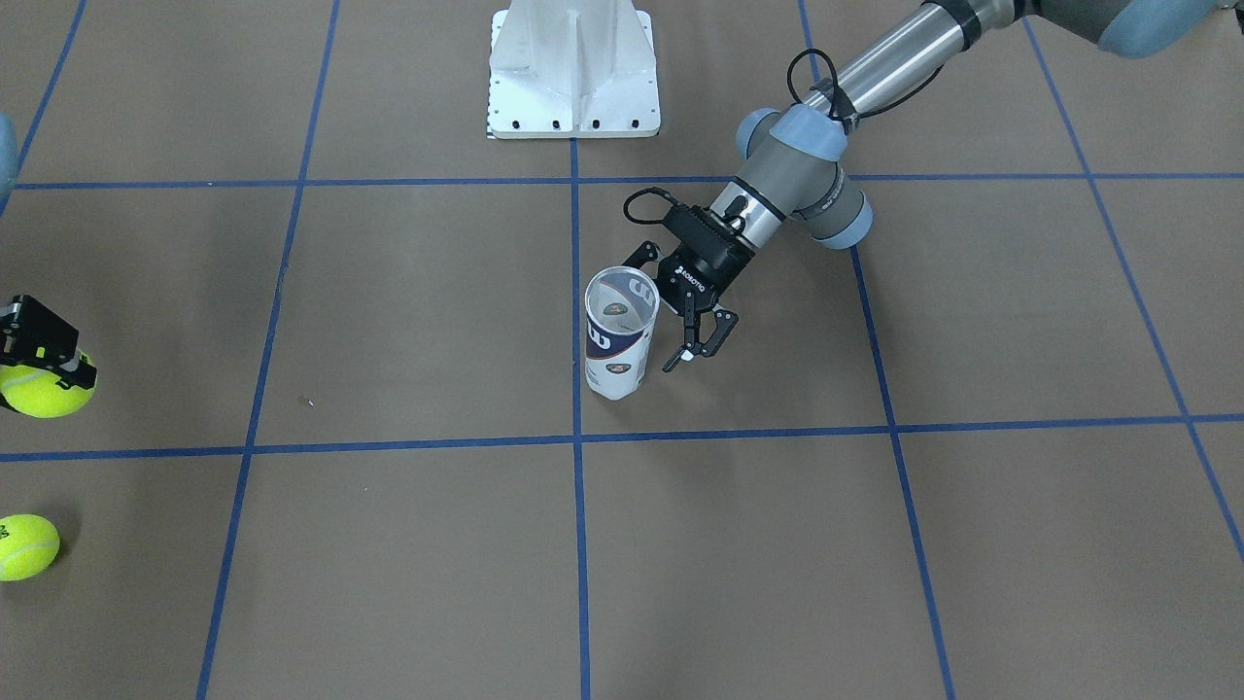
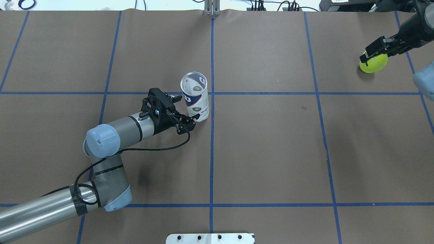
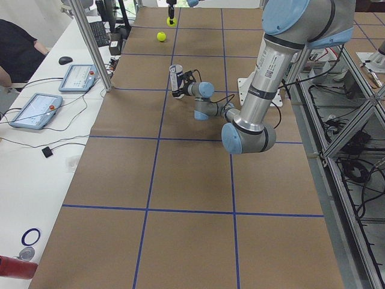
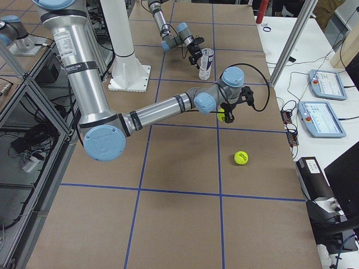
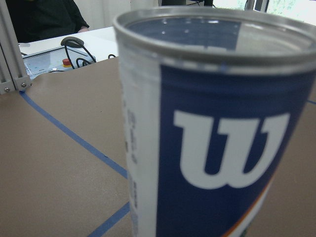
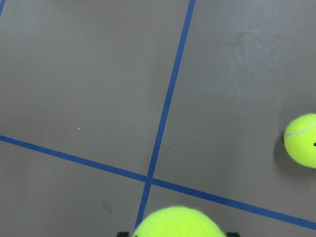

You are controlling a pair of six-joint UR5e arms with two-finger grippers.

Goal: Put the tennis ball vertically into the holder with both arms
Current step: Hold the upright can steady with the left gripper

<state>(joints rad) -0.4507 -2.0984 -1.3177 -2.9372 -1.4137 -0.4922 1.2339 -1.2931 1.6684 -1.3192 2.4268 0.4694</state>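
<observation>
The holder (image 2: 196,96) is a clear plastic cylinder that stands upright on the brown surface (image 2: 271,152). Its mouth faces up and has a silvery rim. A navy-and-white label wraps its wall. In the left wrist view a large white "W" fills the navy panel, with a sliver of orange at the label's lower edge. The overhead view also shows a small round emblem on the white part. The holder sits near the middle of the surface, on the robot's left of the central blue tape line and right at a crossing of the grid.

The left tool (image 2: 187,108) lies low and slanting downward at the holder's side with its fingers spread wide apart. One fingertip is beside the holder's wall and the other is above the level of its base. Whether either pad touches the plastic cannot be told.

Far off toward the robot's right edge, the right tool (image 2: 371,57) is clamped on a yellow-green tennis ball (image 2: 375,65) well above the surface. That ball does not rest on the surface. A second ball (image 1: 24,546) lies loose nearby, apart from it. The white pedestal (image 1: 573,68) stands at the robot's side of the surface.
</observation>
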